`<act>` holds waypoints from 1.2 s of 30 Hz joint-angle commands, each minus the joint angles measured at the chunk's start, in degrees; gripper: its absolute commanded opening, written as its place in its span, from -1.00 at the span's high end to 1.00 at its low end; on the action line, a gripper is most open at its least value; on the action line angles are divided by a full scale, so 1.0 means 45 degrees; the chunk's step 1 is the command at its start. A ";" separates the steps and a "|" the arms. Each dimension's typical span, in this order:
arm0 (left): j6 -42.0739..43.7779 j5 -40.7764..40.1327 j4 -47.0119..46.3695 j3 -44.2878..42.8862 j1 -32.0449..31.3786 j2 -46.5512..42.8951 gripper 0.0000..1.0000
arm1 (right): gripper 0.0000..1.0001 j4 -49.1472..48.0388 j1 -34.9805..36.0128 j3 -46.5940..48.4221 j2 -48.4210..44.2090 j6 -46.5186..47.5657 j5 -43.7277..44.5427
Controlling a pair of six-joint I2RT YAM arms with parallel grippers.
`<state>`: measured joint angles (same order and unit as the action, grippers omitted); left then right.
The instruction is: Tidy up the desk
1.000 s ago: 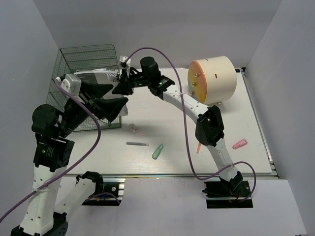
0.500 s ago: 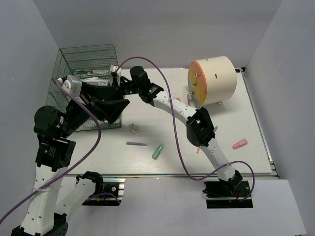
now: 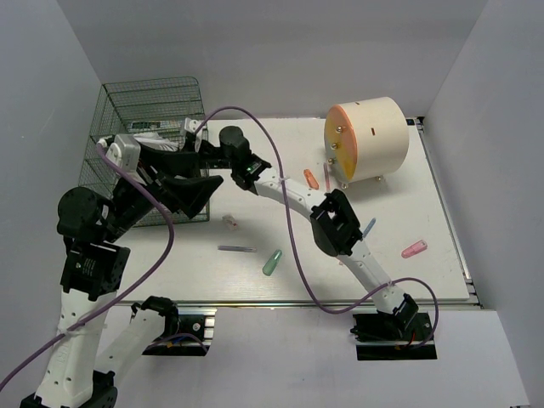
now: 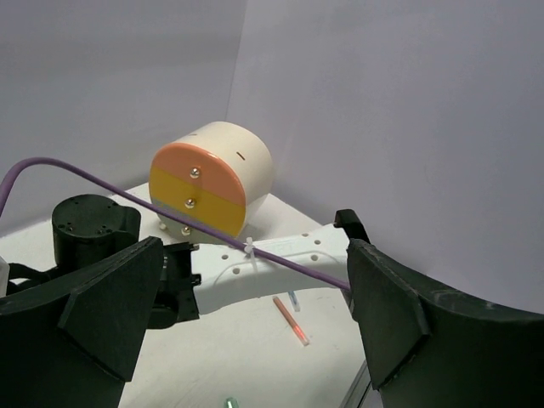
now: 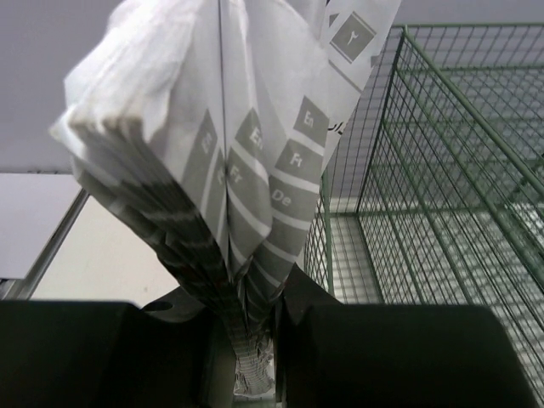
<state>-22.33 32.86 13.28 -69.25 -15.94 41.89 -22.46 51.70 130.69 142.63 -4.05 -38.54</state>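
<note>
The white desk (image 3: 425, 200) holds scattered pens. My right gripper (image 3: 195, 143) reaches far left across it to the green wire rack (image 3: 149, 106). In the right wrist view it (image 5: 251, 340) is shut on a folded printed paper booklet (image 5: 238, 161), held upright beside the rack's open mesh side (image 5: 442, 178). My left gripper (image 3: 197, 178) is open and empty in front of the rack, above the right gripper. In the left wrist view its fingers (image 4: 93, 314) spread wide around the right arm's white link (image 4: 272, 268).
A cream cylinder with an orange face (image 3: 365, 138) stands at the back right. On the desk lie an orange pen (image 3: 311, 178), a blue pen (image 3: 368, 228), a pink piece (image 3: 414, 249), a green marker (image 3: 272, 262), a grey pen (image 3: 236, 248) and a small eraser (image 3: 229, 221).
My right arm has swung left with the booklet, closer to the rack, uncovering the orange and blue pens. My left gripper has stayed open, nearly in place.
</note>
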 commanded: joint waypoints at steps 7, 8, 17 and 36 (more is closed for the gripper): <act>0.0235 0.0392 -0.0158 0.1033 0.0008 -0.0461 -0.96 | 1.00 -0.5534 0.0210 0.0704 0.0843 -0.0720 0.0187; 0.0254 0.0412 -0.0138 0.1054 0.0008 -0.0500 -0.96 | 1.00 -0.5769 0.0229 0.0664 0.0921 -0.0662 0.0225; 0.0313 0.0335 0.0154 0.1288 0.0008 -0.0734 -0.96 | 0.99 -0.5948 0.0171 0.0138 0.1196 -0.0193 0.0246; -0.0408 0.0333 -0.0465 0.1538 0.0008 -0.0579 -0.70 | 1.00 0.4030 -0.1662 -0.1561 -0.4561 0.0175 0.0496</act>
<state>-22.72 33.67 14.17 -63.90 -15.94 38.57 -22.50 48.36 124.29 130.56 -5.54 -39.81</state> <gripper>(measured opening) 0.873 0.078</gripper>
